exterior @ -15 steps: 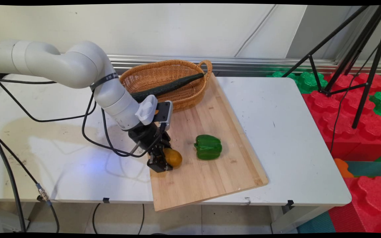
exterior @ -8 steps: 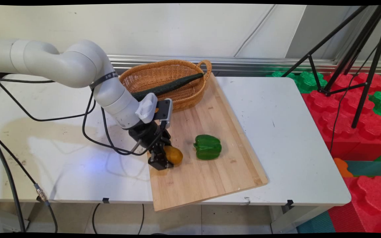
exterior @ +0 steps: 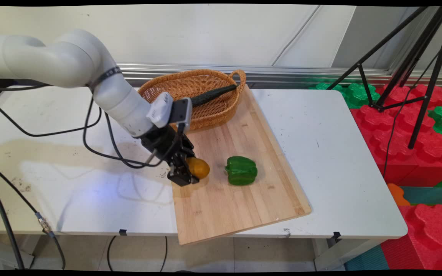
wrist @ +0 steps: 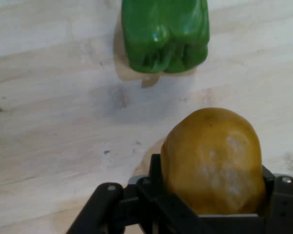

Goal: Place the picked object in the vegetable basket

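My black gripper [exterior: 187, 174] is shut on a yellow-brown potato [exterior: 198, 167] and holds it a little above the left edge of the wooden cutting board [exterior: 240, 199]. In the hand view the potato [wrist: 212, 163] fills the space between the fingers, with the board's pale wood beneath it. A green bell pepper [exterior: 241, 170] lies on the board just to the right of the potato; in the hand view the pepper [wrist: 165, 34] sits at the top.
A wicker basket [exterior: 202, 82] with a dark cucumber [exterior: 213, 94] lying across it stands at the board's far end. Black cables hang from the arm over the white table [exterior: 340, 161]. A black tripod [exterior: 413, 61] and red and green foam blocks [exterior: 424, 153] stand right of the table.
The gripper has risen from the board with the potato in it and shifted slightly towards the basket. The pepper and basket have not moved.
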Controlling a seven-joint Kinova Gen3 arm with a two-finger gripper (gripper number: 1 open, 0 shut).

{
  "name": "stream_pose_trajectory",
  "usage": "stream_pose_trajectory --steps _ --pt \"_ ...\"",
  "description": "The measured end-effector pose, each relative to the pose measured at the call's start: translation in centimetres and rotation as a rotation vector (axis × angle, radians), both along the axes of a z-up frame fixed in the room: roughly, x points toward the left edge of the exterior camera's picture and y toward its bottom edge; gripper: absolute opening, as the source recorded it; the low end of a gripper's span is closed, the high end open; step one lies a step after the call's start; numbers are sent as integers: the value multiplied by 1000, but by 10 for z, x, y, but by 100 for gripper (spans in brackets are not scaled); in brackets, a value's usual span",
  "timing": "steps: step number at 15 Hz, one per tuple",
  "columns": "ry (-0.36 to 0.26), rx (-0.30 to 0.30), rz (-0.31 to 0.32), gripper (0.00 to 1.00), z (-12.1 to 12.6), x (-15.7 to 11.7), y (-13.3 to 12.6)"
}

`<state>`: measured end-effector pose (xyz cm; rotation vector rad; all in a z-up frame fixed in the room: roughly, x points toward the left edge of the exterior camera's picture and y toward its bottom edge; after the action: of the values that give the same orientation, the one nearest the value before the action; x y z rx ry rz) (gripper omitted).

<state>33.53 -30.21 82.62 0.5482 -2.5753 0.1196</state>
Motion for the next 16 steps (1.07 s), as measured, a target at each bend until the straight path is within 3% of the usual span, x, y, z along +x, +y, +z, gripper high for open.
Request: stream_pose_trajectory --steps 8,16 --pt "78 -14 36 0 53 33 8" --pt "143 -58 132 0 105 74 3"
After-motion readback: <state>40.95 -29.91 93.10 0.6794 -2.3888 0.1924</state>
